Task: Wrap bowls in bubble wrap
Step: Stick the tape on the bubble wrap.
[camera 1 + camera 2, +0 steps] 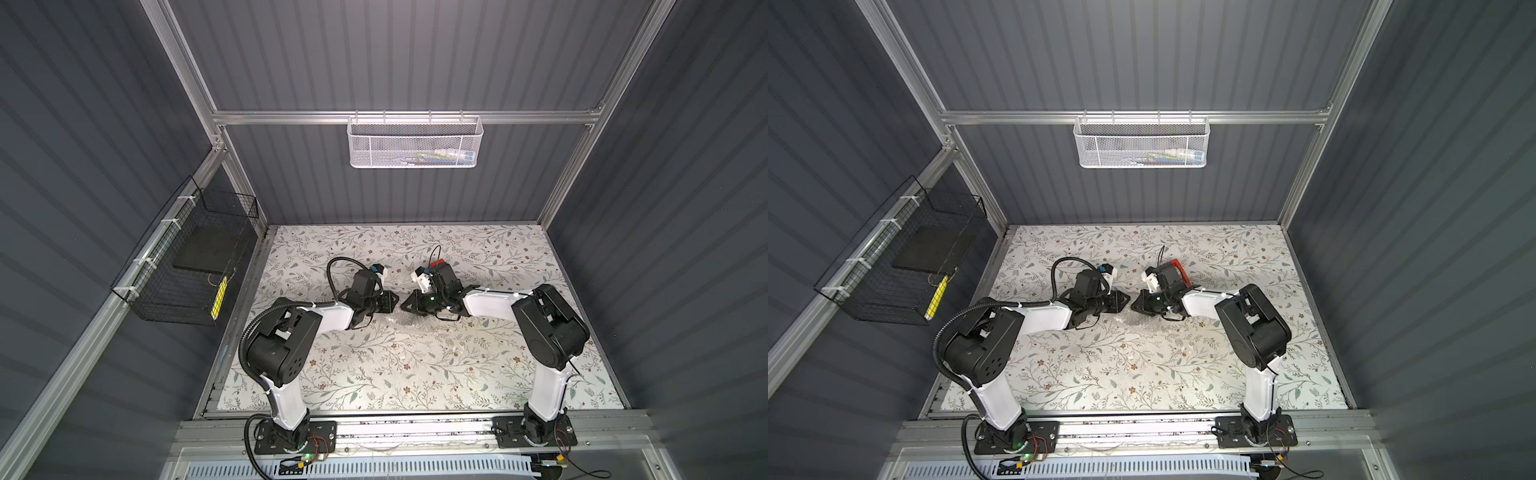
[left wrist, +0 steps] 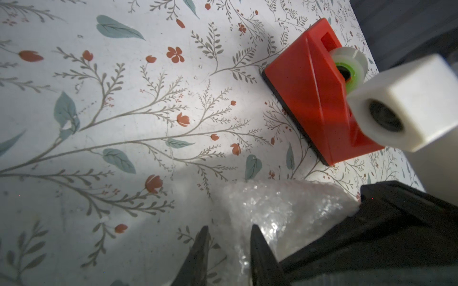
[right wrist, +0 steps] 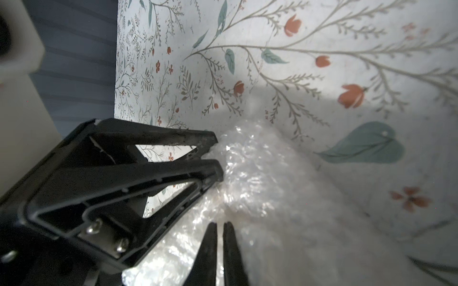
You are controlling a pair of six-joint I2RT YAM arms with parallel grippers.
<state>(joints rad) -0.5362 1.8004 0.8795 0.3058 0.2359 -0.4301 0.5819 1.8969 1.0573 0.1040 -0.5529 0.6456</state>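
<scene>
Floral table. Mid-table: bubble wrap, one crumpled heap, lying below and between both pincers. At its edge: left gripper, jaws partly apart, tips against the wrap, no grip. Opposite: right gripper, jaws nearly together, apparently nipping a fold. Beyond: red tape dispenser, standing apart.

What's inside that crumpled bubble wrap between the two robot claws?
Only the shiny, bunched bubble wrap itself shows in both wrist views. Whatever it encloses is covered; no bowl is visible.
</scene>
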